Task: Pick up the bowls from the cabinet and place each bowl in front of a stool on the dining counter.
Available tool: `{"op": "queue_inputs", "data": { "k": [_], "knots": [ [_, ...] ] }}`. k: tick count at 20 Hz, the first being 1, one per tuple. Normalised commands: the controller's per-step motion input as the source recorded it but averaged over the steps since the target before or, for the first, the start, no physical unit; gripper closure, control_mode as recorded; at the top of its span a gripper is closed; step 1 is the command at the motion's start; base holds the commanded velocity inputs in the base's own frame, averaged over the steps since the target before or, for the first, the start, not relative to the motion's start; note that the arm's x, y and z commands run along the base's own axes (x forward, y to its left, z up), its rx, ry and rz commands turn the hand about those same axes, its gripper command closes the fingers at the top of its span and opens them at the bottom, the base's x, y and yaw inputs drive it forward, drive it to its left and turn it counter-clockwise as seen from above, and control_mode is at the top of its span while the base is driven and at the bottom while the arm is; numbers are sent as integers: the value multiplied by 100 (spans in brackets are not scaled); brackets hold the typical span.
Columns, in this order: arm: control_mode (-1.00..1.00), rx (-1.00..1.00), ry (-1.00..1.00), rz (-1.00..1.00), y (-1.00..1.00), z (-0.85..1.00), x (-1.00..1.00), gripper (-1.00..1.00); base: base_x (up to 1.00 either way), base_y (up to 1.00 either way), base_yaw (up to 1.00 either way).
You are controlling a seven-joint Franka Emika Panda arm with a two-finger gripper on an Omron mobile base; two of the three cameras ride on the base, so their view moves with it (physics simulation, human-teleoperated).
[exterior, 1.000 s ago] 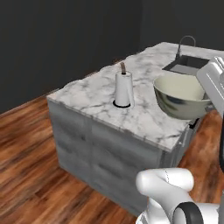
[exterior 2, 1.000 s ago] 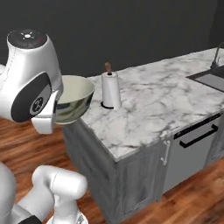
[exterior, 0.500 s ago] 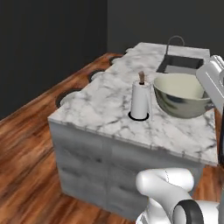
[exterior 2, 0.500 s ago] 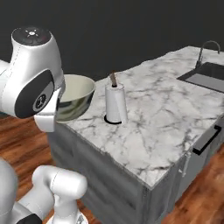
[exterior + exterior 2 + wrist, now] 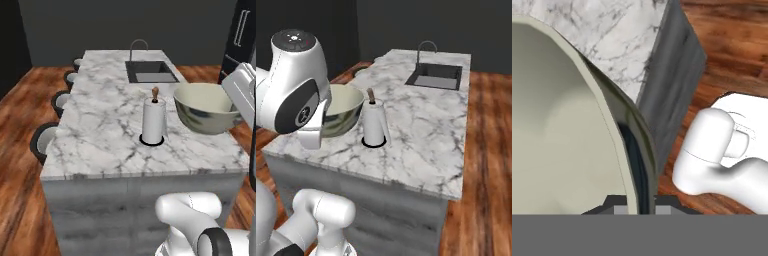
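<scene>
No brand, label or writing can be read on anything here.

In the left base view, four stools (image 5: pixel 44 141) with black curved frames and pale seats line the left side of the dining counter (image 5: pixel 100 135), tucked close against its edge. The counter is a white, grey-veined marble slab on a grey panelled base. Further along it, toward the far end, sits the black inset sink (image 5: pixel 151 71) with an arched tap (image 5: pixel 138 46) behind it. Nearer, about mid-counter, a white paper towel roll (image 5: pixel 153 120) stands upright on a dark round base, with a brown knob on top. To its right is the bowl (image 5: pixel 207 107), cream to pale green, round and deep, with a glossy darker outside and a smooth pale inside; it is held up above the counter's right edge, its rim level, apart from the roll.

In the right base view the same bowl (image 5: pixel 342 109) sits just left of the paper towel roll (image 5: pixel 375 125), half hidden behind the arm's big white joint, over the near left corner of the marble.

In the hand view the bowl (image 5: pixel 567 130) rim runs down between the gripper (image 5: pixel 635 210) fingertips, which are closed on the rim, one inside and one outside, with marble and wooden floor (image 5: pixel 732 55) beyond
</scene>
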Motion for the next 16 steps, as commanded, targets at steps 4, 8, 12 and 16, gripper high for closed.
{"op": "queue_inputs", "data": {
  "k": [4,8,12,16],
  "knots": [
    [100,0,0,0,0,0,0,100,8,87,-76],
    [100,0,0,0,0,0,0,100,-4,100,-53],
    [100,0,0,0,0,0,0,100,-34,100,-12],
    [100,0,0,0,0,0,0,100,-2,98,6]
  ]
}}
